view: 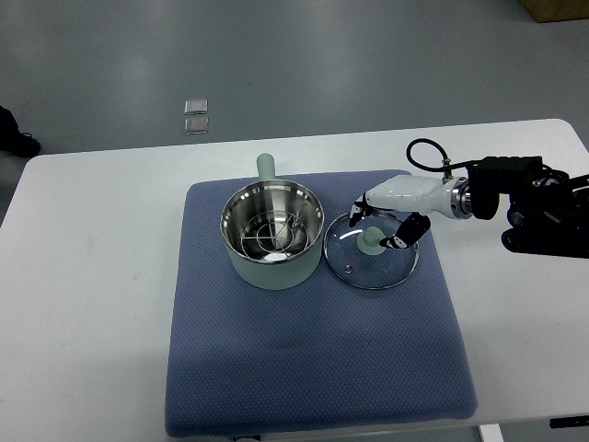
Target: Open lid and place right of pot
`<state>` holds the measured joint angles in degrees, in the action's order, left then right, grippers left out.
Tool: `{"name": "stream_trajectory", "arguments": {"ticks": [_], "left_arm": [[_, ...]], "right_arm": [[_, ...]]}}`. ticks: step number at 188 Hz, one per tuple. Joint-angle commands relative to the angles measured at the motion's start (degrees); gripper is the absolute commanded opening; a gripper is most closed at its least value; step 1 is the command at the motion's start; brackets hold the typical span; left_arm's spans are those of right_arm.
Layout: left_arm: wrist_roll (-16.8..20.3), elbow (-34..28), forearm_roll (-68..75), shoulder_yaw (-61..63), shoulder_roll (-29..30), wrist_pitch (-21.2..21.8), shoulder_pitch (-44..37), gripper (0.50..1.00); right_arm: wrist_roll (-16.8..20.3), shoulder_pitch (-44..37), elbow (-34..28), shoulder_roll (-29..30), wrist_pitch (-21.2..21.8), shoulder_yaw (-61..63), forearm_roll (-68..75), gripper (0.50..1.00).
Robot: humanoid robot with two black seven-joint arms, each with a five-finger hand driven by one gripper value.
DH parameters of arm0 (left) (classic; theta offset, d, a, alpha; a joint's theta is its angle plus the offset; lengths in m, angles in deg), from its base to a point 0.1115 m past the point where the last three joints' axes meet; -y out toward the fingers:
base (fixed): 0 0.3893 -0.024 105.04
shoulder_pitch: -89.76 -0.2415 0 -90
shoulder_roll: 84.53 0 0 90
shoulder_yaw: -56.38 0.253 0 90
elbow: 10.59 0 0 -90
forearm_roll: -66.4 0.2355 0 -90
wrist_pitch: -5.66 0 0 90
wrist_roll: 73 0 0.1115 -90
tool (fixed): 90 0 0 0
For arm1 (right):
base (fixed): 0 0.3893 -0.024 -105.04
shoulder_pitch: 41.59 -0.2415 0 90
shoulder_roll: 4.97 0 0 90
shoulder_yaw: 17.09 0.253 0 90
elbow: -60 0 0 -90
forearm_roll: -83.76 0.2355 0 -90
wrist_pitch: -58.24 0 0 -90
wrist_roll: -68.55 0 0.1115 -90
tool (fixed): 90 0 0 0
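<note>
White table (pixel 101 276), blue mat (pixel 276 368), open pot (pixel 272 235), glass lid (pixel 372 253) flat beside it, right hand (pixel 386 221) fingers loosely spread around lid knob

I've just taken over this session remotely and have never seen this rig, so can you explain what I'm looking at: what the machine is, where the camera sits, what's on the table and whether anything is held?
There is one picture, from a camera looking steeply down from the robot's own side. The machine is a humanoid with fingered hands. Only its right hand shows, its arm coming in from the right edge. On the white table lies a blue mat. On the mat stands an open green pot with a wire rack inside. To the pot's right the glass lid lies flat on the mat. The fingers are around the lid's knob; whether they grip it or have let go I cannot tell.
</note>
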<state>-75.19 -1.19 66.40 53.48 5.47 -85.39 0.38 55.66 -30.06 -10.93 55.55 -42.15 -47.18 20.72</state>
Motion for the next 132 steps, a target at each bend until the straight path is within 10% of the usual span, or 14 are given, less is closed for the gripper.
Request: {"name": "stream_trajectory", "arguments": {"ticks": [1,7,52,132], "left_arm": [[0.0,0.0,0.0,0.0,0.0,0.1,0.0,1.0],[0.0,0.0,0.0,0.0,0.0,0.0,0.0,1.0],[0.0,0.0,0.0,0.0,0.0,0.0,0.0,1.0],[0.0,0.0,0.0,0.0,0.0,0.0,0.0,1.0]], "right_arm": [[-0.1,0.0,0.0,-0.3,0.1,0.4,0.1,0.842],[-0.2,-0.1,0.0,-0.9,0.6,1.5,0.1,0.905],[-0.6,0.2,-0.1,-6.4,2.0,7.1,0.5,0.911],[-0.2,23.0,5.7,-11.8,22.2,55.0,1.2,0.899]]}}
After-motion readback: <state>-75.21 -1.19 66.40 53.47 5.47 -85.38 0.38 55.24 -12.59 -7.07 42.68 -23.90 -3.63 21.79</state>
